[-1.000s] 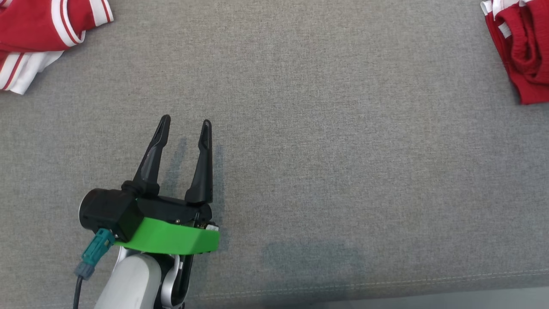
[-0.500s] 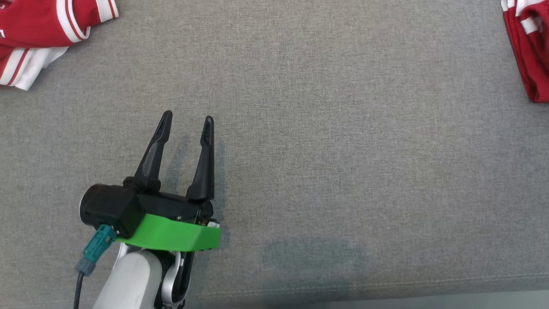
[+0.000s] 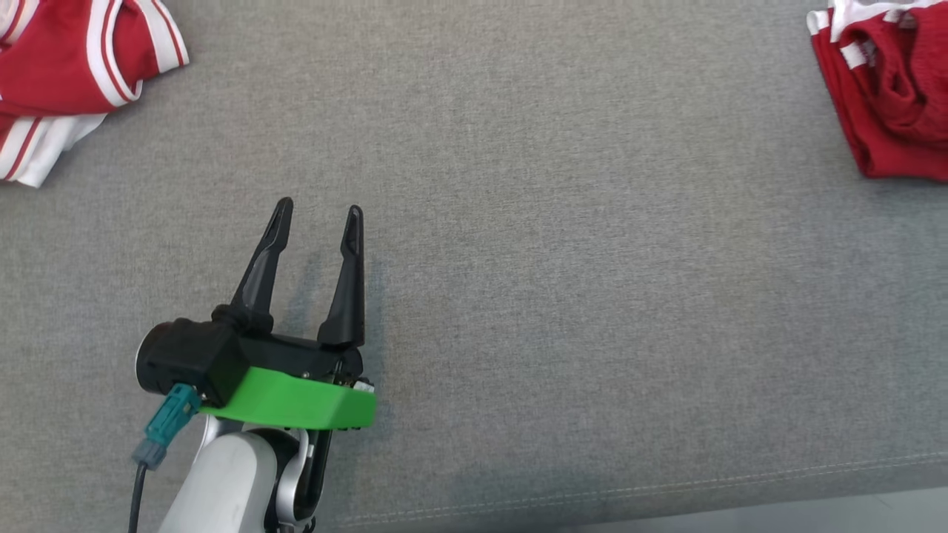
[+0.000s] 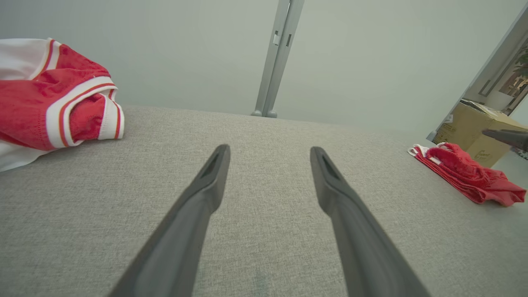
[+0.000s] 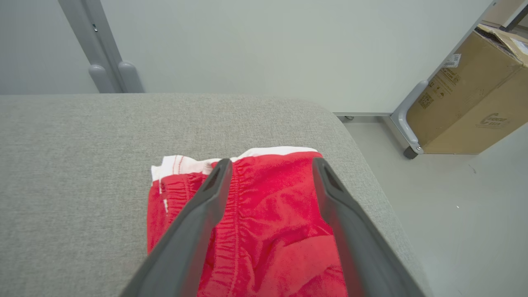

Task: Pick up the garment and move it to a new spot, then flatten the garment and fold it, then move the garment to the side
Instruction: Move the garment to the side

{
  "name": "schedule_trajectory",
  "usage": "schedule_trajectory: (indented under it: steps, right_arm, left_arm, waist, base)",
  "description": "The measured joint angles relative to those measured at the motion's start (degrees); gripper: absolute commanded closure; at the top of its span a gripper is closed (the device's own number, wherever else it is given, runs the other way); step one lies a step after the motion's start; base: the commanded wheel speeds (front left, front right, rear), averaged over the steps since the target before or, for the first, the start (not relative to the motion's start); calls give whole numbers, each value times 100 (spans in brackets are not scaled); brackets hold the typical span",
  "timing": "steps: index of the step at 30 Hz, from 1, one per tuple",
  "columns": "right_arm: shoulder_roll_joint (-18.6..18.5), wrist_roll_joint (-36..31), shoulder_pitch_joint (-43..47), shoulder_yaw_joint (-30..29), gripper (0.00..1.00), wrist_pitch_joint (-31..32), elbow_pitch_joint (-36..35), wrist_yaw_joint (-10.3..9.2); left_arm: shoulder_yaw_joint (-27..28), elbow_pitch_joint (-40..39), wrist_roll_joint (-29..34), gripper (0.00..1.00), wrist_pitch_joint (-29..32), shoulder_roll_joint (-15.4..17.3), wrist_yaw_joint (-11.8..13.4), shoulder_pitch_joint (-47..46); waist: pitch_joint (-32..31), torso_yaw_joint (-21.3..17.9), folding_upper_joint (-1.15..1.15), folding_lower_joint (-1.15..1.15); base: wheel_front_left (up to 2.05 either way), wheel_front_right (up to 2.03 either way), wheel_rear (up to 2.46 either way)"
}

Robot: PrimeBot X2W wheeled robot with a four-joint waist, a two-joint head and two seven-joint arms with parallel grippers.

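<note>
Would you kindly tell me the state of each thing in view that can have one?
left end effector, open and empty, over the bare grey surface.
right end effector, open, poised over the red shorts, not gripping them.
red shorts, folded, lying by the surface's right edge.
red-and-white garment, bunched up, lying at the far left.

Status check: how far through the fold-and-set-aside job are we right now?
Done, it seems: the red garment lies folded at the right edge of the grey cushion. In hand: nothing; the right pincer stands open above it, the left pincer open over bare fabric. Left: probably only pulling the right arm clear; another red and white garment lies bunched at far left.
</note>
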Motion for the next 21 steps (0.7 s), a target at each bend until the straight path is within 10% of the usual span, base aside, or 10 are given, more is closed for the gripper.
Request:
schedule_trajectory:
  steps: [10,21]
  right_arm:
    - [492,-23,-216,151,0,-854,-645,392]
    - [1037,125,734,-19,0,-981,-931,202]
  left_arm:
    - [163,597,-137,0,-47,-15,-47,-34]
    - [495,1203,-202,0,-101,-125,-21,-21]
  waist:
    - [-551,-294,0,0]
    - [-1179,-415,0,0]
  base:
    - [0,0,0]
    - [0,0,0]
